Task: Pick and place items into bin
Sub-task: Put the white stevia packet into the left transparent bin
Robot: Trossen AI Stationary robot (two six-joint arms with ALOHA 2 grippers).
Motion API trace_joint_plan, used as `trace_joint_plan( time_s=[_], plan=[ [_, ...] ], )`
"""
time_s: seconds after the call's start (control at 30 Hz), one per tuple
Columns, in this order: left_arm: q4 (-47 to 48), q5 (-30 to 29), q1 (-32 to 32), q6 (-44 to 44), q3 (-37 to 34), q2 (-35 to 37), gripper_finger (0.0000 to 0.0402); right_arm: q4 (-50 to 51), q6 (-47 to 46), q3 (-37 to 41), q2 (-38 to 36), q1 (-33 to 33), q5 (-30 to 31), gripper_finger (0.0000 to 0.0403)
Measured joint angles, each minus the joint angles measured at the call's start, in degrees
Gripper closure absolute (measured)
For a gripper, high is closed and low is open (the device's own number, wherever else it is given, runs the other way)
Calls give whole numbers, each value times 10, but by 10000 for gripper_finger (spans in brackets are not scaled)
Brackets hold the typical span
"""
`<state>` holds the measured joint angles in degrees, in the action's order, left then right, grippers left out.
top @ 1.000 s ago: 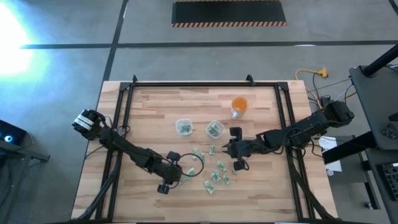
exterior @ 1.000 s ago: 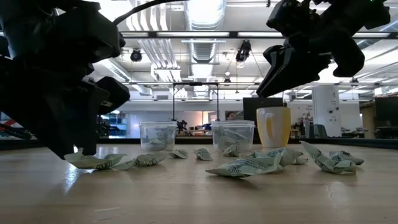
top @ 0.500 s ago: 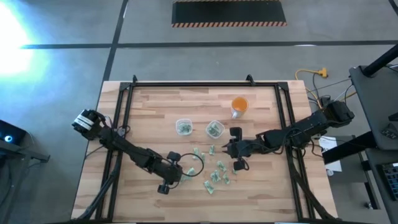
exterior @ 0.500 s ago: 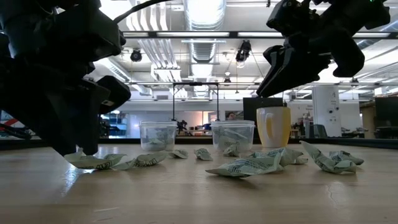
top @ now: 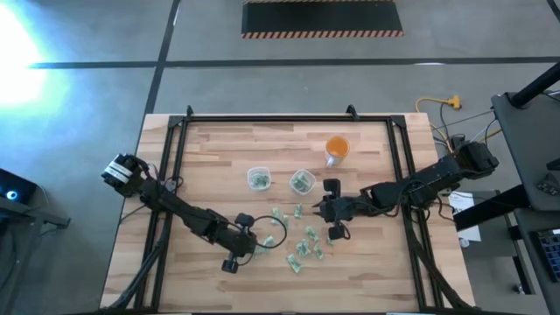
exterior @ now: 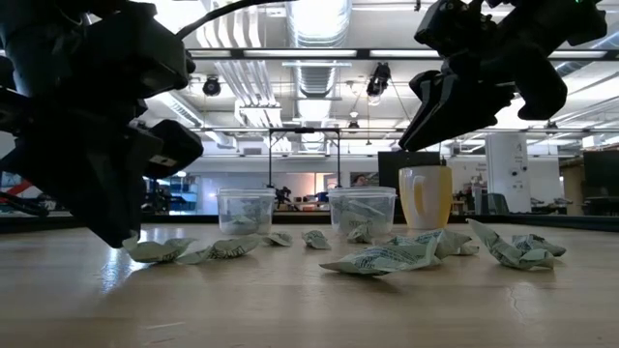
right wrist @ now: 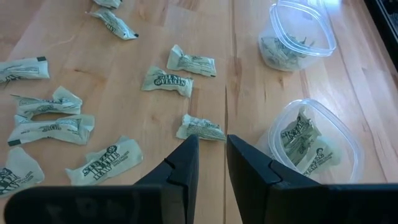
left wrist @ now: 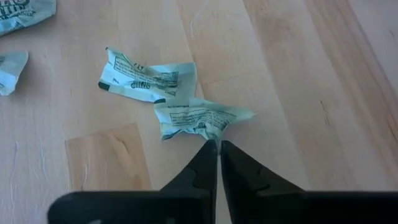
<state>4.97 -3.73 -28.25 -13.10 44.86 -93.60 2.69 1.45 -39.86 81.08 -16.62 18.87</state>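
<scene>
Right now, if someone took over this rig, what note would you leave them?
Left hand: shut, fingertips at the edge of a crumpled pale green-and-white wrapper on the wooden table; whether it grips it is unclear.
Right hand: slightly open, empty, hanging above the table beside the two clear plastic cups.
Done: both cups hold some wrappers.
Left: many loose wrappers on the table. The orange cup stands apart.

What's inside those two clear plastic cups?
Both clear cups hold a few pale green-and-white wrappers. The nearer cup's wrappers show printed lettering; anything beneath the top pieces is covered.
</scene>
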Motion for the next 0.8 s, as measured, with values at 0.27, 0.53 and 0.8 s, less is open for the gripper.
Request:
trace_joint_plan(
  time_s=[0.27,0.53,0.8],
  plan=[
    [0,-5,0,6,0,20,401,0,0,0,0,0,0,330],
    [8,-43,-1,6,0,45,401,0,-1,0,0,0,0,330],
    [23,-83,0,15,0,62,402,0,-4,0,0,0,0,330]
  ],
)
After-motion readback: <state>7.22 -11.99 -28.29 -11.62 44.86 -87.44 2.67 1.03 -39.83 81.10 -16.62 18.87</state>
